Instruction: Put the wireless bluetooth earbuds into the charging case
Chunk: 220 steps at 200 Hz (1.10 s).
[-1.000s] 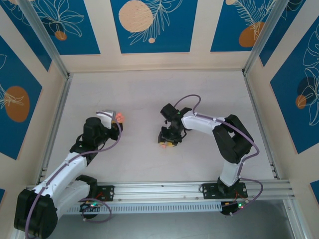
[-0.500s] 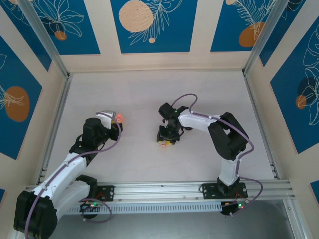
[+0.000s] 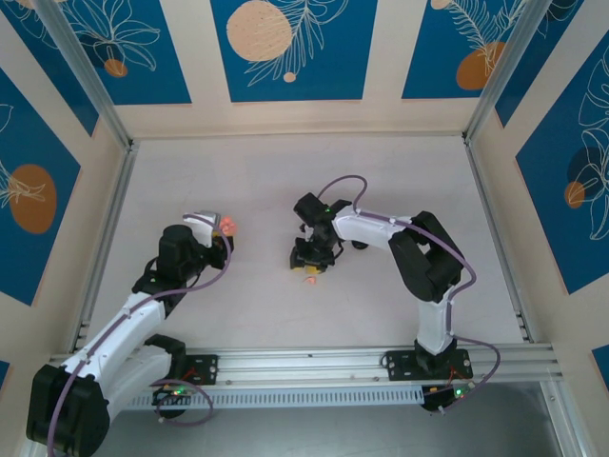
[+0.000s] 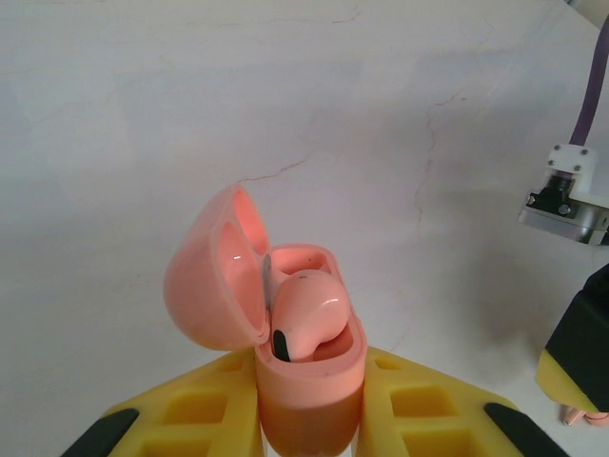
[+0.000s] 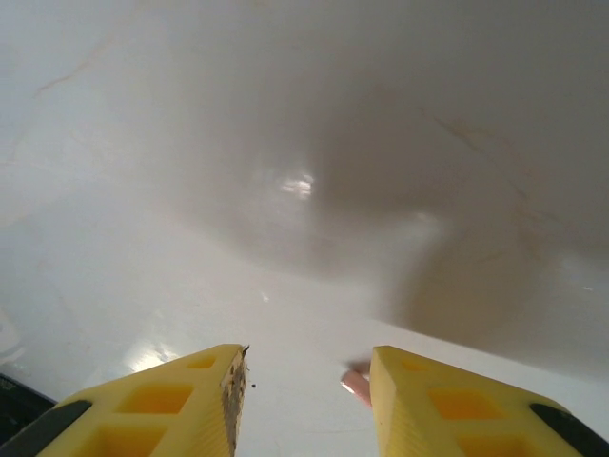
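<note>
My left gripper (image 4: 309, 386) is shut on a salmon-pink charging case (image 4: 309, 381), held upright with its lid (image 4: 211, 271) swung open to the left. One pink earbud (image 4: 306, 309) sits in the case, its dark tip showing. From above, this gripper (image 3: 217, 235) and the case (image 3: 228, 226) are at the table's left-centre. My right gripper (image 3: 310, 267) points down at mid-table with its jaws apart. A second pink earbud (image 5: 356, 384) lies on the table against the inner side of the right finger (image 5: 428, 405); from above, this earbud (image 3: 312, 279) is just below the gripper.
White tabletop (image 3: 285, 181) is boxed in by aluminium rails (image 3: 114, 228) and blue-patterned walls. The right arm's wrist (image 4: 571, 190) shows at the right edge of the left wrist view, about a hand's width from the case.
My right gripper has drifted a little to the left over the table. The left arm and the case have stayed still.
</note>
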Tool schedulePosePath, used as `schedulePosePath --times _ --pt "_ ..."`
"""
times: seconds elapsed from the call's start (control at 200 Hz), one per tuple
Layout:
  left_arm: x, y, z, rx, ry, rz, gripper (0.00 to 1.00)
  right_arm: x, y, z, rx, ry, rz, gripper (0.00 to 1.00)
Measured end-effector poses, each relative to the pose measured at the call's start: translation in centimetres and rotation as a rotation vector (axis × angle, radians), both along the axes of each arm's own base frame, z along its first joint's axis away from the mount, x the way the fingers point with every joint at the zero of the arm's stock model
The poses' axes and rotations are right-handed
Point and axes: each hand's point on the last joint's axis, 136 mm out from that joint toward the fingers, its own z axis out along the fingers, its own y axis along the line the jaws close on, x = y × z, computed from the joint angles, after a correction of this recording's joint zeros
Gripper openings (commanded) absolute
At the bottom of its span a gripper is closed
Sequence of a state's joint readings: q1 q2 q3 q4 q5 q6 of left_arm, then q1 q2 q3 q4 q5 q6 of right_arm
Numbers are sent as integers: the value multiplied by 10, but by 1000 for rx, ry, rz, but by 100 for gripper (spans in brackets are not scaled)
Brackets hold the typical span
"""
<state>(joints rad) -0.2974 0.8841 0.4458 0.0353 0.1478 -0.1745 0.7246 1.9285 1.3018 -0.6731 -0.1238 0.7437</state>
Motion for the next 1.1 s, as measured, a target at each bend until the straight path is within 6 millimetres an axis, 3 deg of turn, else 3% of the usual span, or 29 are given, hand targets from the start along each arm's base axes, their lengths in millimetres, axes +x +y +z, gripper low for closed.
schedulePosePath --times 0.22,0.425,0.615,1.1 --pt "0 0 0 1 1 0 23 -6 -5 4 -45 7 -18 42" --pt "-1 0 -2 4 7 -1 23 -31 -25 7 -81 56 -74 42" --pt "-2 0 -3 11 11 -4 23 -51 -28 -3 -94 113 -85 42" --pt "-3 1 -5 14 18 -3 23 -42 -19 -15 -61 112 -95 42"
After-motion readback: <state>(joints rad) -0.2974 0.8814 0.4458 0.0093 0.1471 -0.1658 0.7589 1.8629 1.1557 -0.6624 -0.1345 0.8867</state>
